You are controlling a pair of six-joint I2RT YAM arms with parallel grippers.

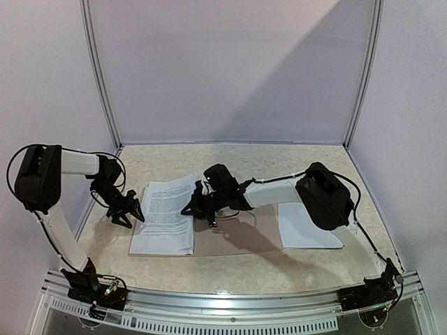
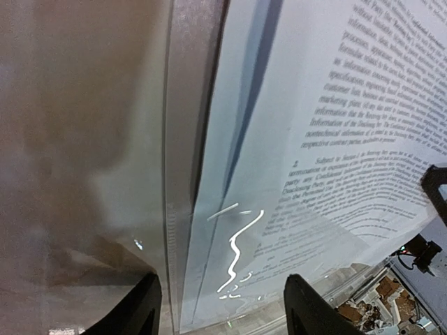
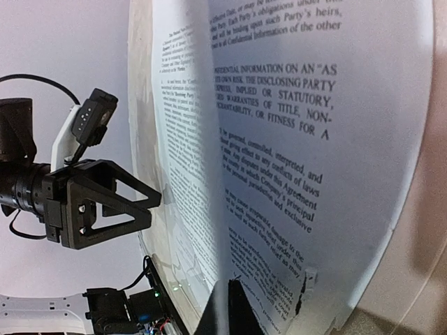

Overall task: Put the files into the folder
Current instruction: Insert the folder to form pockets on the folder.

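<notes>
The left pincer (image 1: pixel 129 213) is held with its jaws well apart and nothing is gripped. In the left wrist view its two dark fingers (image 2: pixel 143 310) are seen on either side of the near left edge of the files (image 2: pixel 335 139), with a gap left on both sides. The right pincer (image 1: pixel 198 207) is fully closed and is set against the right edge of the same sheets. In the right wrist view its dark tip (image 3: pixel 230 307) is seen touching the printed page (image 3: pixel 279 139), which curves up close before the camera. Whether a sheet is actually pinched cannot be told. The left pincer (image 3: pixel 105 202) is also seen in that view, beyond the far edge of the page and apart from it. From above, the files (image 1: pixel 164 216) are found between the two pincers, printed side up, at the left end of the folder (image 1: pixel 237 241). The folder's brown card is exposed to the right of the files, beneath the right arm. A separate white sheet (image 1: pixel 307 227) is laid at the folder's right end, partly covered by that arm. Bare tabletop (image 1: pixel 279 160) is left behind the folder as far as the back wall, and a narrower strip is left between the left pincer and the left wall.
</notes>
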